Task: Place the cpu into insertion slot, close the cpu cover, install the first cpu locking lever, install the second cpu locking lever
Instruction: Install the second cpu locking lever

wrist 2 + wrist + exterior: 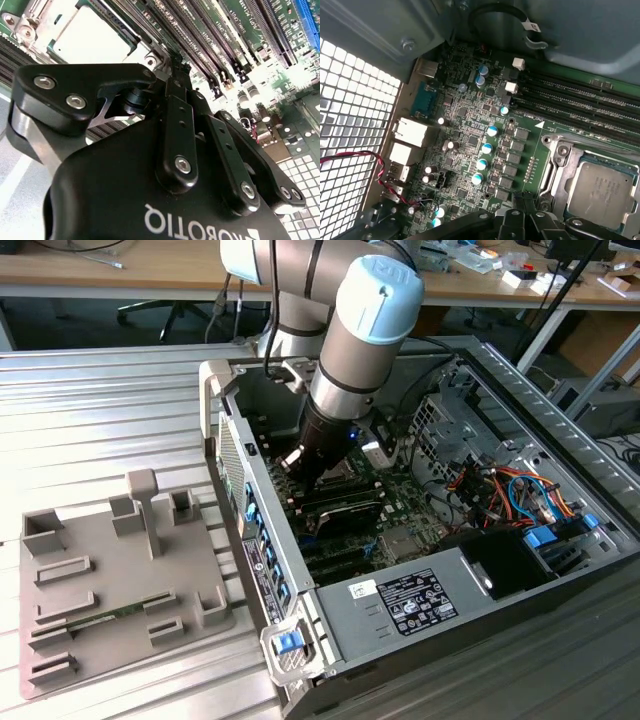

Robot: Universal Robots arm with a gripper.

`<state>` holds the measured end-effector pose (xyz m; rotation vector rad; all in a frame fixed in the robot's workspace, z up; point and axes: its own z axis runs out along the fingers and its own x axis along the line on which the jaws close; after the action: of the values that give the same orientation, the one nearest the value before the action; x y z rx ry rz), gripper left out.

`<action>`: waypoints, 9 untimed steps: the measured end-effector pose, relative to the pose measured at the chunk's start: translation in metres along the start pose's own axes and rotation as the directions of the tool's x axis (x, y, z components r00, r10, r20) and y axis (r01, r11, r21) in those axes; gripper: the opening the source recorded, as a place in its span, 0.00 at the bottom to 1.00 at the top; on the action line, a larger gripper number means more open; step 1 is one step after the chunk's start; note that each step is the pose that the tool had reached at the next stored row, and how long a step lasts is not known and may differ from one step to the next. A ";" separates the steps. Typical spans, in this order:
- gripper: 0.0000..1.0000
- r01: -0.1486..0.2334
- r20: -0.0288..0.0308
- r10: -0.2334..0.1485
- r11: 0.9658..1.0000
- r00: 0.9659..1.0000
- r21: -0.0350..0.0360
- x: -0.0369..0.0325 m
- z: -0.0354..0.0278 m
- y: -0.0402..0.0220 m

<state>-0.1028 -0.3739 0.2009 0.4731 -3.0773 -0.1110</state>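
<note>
Item: gripper [176, 64], lowered into the open computer case [560, 420] over the green board [470, 125]; fingers drawn narrow, holding nothing visible. Cpu [600, 192] seated in the insertion slot [560, 160]; cover apparently down. Step judged: lever locking; calls for a fine sideways press.

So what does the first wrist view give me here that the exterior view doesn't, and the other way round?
The first wrist view alone shows the cpu seated in the insertion slot, framed by the cpu cover, plus a red and black wire. The exterior view alone shows the whole computer case, the grey fixture tray on the exterior view's left, and the arm reaching in. Both share the green motherboard and the gripper.
</note>
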 end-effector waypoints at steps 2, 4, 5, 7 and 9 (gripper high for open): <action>0.11 0.000 0.000 0.000 1.000 1.000 0.001 0.0000 -0.0035 0.0002; 0.11 0.000 -0.001 0.000 1.000 1.000 0.002 0.0001 -0.0060 0.0004; 0.11 0.000 -0.001 0.000 1.000 1.000 0.002 0.0001 -0.0072 0.0005; 0.11 0.000 -0.001 0.000 1.000 1.000 0.002 -0.0005 -0.0089 0.0004; 0.11 0.000 -0.001 0.000 1.000 1.000 0.002 -0.0043 -0.0093 -0.0008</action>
<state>-0.0981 -0.3740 0.2100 0.4729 -3.0769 -0.1074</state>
